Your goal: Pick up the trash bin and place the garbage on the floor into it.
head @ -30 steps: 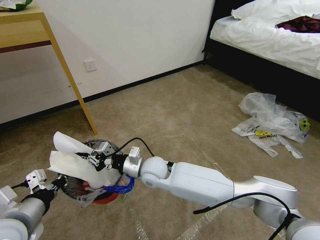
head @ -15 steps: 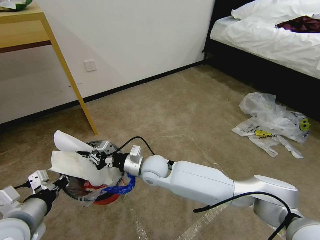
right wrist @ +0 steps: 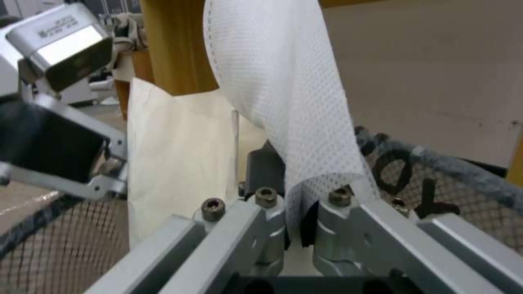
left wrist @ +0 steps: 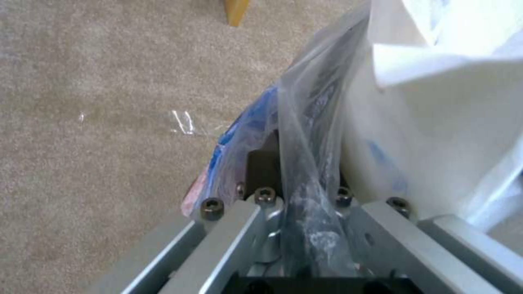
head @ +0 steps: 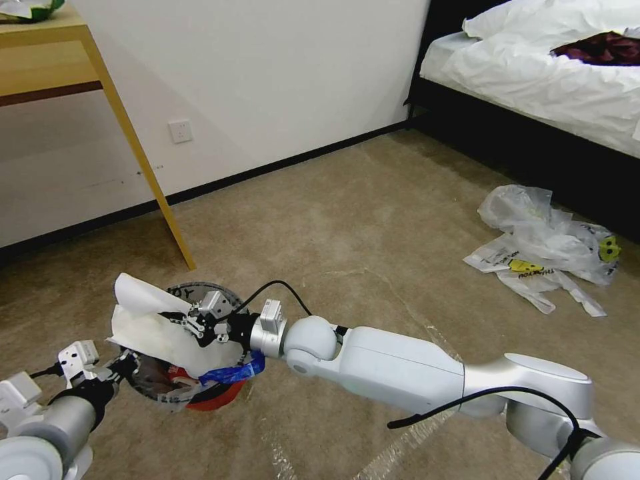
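Beige short-pile carpet floor (head: 373, 220), with shiny clear tape lines (head: 413, 437) crossing it near the right arm.

Heap of clear plastic bags with black lettering and yellow faces (head: 543, 248) lies on the carpet beside the dark bed base, well apart from both grippers.

Small round black mesh trash bin with a blue band (head: 213, 387), lined with a clear plastic bag printed with black letters (head: 157, 387). It sits directly below the right gripper's fingers and just beyond the left gripper's fingertips. Inside the rim red printed packaging and crumpled liner can be made out; further contents cannot be told.

White flat slippers (head: 157, 323), thin perforated fabric, project upward and outward from the right fingers, over the bin mouth. The lower end hangs at the bin rim, overlapping the liner.

Right gripper (head: 193, 323): fingers pressed together, pinching the slipper fabric; in the right wrist view the white mesh strip (right wrist: 283, 106) passes between the closed fingertips (right wrist: 267, 228). Black mesh bin wall with black letters sits on either side of the fingers.

Left gripper (head: 123, 367): at the bin's near rim. In the left wrist view the clear liner (left wrist: 310, 163) is bunched between the fingers (left wrist: 261, 175), which are clamped on it, with the blue band (left wrist: 245, 122) just beside them.
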You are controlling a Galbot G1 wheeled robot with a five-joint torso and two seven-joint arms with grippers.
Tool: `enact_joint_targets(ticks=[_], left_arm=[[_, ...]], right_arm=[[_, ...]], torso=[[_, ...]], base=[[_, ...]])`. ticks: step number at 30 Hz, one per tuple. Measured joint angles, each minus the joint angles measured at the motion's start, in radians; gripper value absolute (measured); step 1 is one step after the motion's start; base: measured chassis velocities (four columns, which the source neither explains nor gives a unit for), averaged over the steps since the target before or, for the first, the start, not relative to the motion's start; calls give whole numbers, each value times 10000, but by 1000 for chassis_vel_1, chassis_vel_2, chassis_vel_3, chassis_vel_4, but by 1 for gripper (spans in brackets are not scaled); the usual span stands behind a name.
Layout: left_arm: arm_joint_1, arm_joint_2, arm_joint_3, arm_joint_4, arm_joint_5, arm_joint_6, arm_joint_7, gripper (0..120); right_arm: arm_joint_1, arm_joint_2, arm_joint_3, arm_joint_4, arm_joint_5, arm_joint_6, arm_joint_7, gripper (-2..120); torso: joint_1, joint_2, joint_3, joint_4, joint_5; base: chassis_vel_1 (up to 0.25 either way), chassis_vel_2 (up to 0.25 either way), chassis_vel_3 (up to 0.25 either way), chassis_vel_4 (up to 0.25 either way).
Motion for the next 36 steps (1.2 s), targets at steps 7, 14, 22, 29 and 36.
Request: enact_joint_targets(ticks=[7, 14, 22, 29, 36], left_arm=[[-13, 2, 5, 14, -3, 0, 0, 1], [-28, -31, 43, 28, 10, 0, 0, 1], [-46, -37, 55, 34, 12, 1, 0, 1], [-50, -28, 46, 40, 13, 2, 0, 1], [-53, -40, 40, 57, 12, 3, 4, 1]], right_arm=[[-52, -11, -20, -26, -40, 33, -41, 1], [-54, -29, -23, -57, -63, 49, -71, 1], [-94, -28, -47, -157, -132, 100, -118, 1], [-243, -45, -73, -246, -232, 171, -163, 1], [-242, -58, -99, -262, -245, 173, -185, 1]], torso=[[0, 0, 0, 0, 0], [0, 0, 0, 0, 0], [0, 0, 0, 0, 0], [0, 0, 0, 0, 0], [0, 0, 0, 0, 0]], base=[[0, 0, 0, 0], [0, 0, 0, 0], [0, 0, 0, 0], [0, 0, 0, 0], [0, 0, 0, 0]])
